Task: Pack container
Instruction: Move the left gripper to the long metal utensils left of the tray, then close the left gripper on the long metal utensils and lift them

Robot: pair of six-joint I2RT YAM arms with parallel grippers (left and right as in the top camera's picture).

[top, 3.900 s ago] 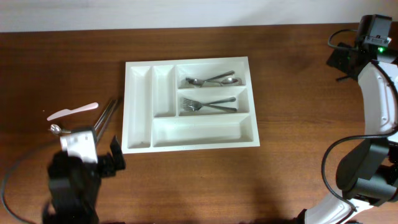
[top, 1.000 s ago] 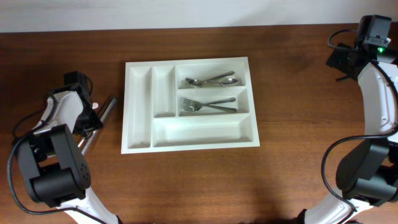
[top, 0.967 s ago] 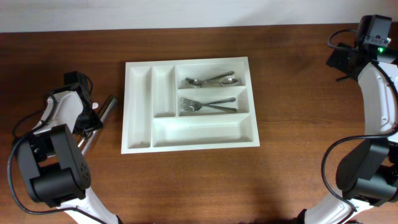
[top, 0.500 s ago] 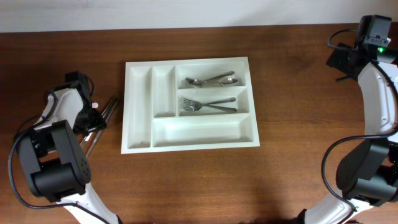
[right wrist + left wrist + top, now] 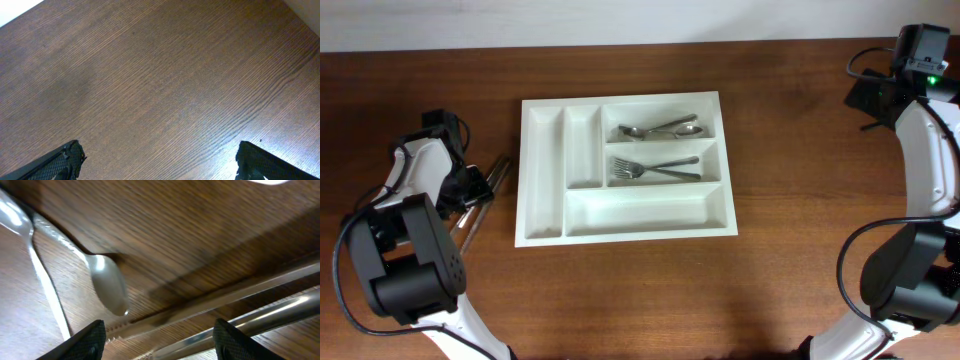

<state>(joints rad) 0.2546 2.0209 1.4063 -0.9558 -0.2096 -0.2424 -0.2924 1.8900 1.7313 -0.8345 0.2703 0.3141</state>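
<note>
The container (image 5: 545, 170) is a large white tray in the middle of the table. Spoons (image 5: 660, 130) lie in its upper long compartment and forks (image 5: 655, 168) in the one below. Loose metal cutlery (image 5: 498, 172) lies on the wood just left of it. My left gripper (image 5: 475, 192) is low over that cutlery. In the left wrist view it (image 5: 161, 342) is open, straddling long metal handles (image 5: 250, 302), with a spoon bowl (image 5: 109, 287) just ahead. My right gripper (image 5: 162, 162) is open over bare wood.
The right arm (image 5: 925, 130) stands at the table's far right, well away from the tray. The tray's two narrow compartments and its bottom long compartment (image 5: 640, 210) hold nothing. The table's back edge runs along the top of the overhead view.
My left wrist has come down low over the loose cutlery beside the tray. The right arm and the tray have not moved.
</note>
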